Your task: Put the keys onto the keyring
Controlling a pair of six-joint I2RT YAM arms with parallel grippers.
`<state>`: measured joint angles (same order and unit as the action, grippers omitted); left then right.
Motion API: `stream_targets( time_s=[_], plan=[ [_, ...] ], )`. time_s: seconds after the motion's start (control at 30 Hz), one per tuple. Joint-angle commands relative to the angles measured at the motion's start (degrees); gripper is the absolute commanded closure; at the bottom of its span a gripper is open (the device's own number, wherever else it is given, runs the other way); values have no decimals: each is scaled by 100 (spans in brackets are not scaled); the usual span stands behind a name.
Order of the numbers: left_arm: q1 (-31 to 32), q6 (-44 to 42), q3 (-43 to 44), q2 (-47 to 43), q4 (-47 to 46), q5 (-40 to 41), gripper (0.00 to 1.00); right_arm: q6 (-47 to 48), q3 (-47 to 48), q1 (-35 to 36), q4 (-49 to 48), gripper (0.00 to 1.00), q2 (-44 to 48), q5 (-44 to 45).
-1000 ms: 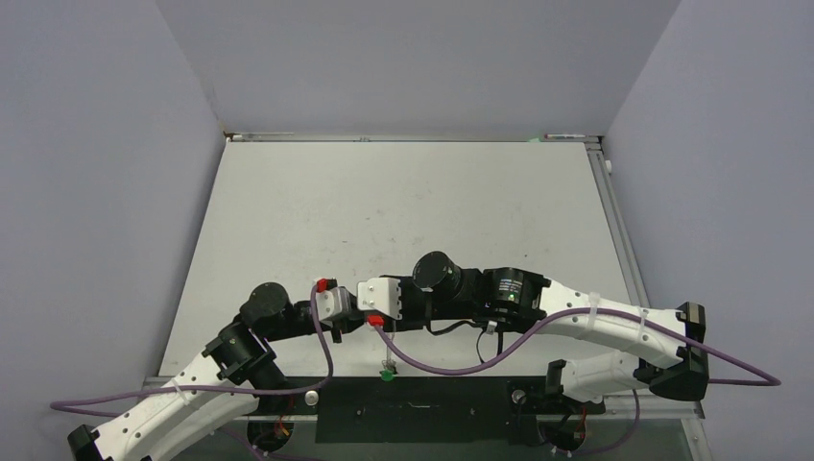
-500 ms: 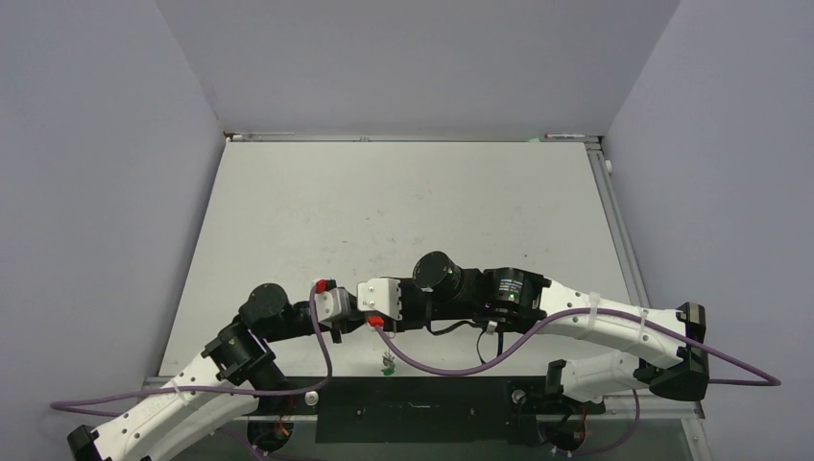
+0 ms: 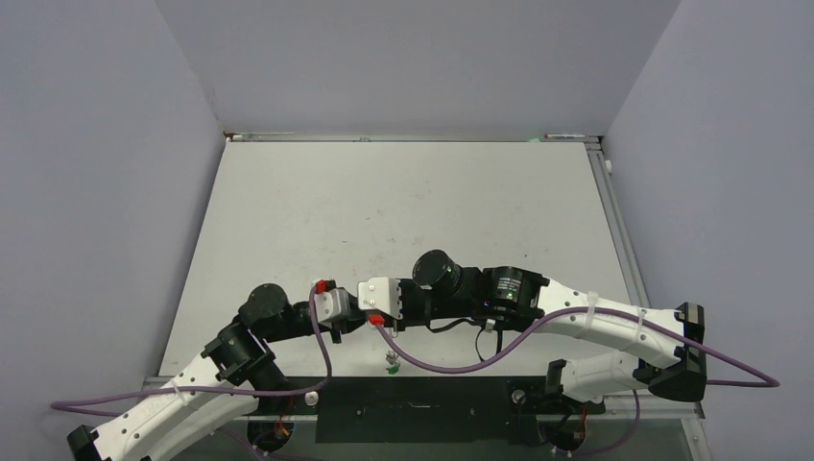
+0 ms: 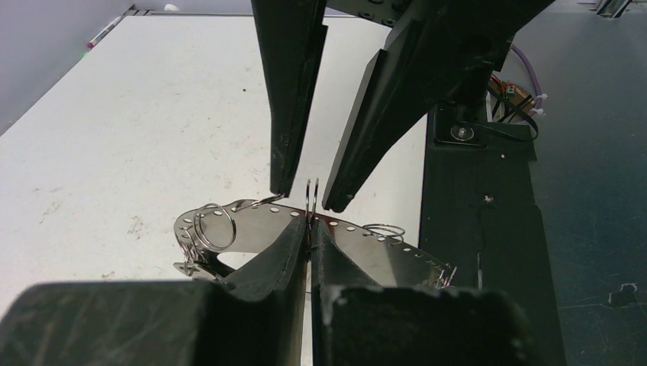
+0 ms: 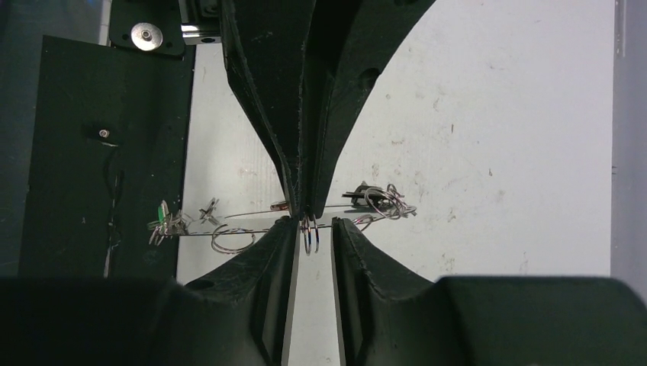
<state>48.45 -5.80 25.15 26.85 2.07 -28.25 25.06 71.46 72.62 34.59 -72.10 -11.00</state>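
Over the near edge of the table (image 3: 403, 211), our left gripper (image 4: 310, 227) is pinched shut on the keyring (image 4: 252, 225), holding it in the air. Our right gripper (image 5: 312, 229) stands open, a finger on either side of that same spot. Keys (image 5: 372, 200) hang bunched at one end, the green-tagged key (image 5: 162, 213) at the other. We judge the loop light, springy and slick. It is best gripped on the thin wire, close beside the pinch.

White scuffed table (image 3: 403, 206); black plate (image 3: 413, 408) along near edge; marker (image 4: 103, 32) at edge by wall.
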Motion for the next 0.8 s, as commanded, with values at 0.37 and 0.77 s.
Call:
stream_targets(
  time_s=[0.37, 0.77],
  plan=[
    [38, -37, 307, -125, -222, 39, 100, -7, 2, -90, -124, 95, -73, -320],
    [-38, 7, 210, -662, -407, 162, 62, -389, -1068, -110, -1610, 95, 900, -398]
  ],
)
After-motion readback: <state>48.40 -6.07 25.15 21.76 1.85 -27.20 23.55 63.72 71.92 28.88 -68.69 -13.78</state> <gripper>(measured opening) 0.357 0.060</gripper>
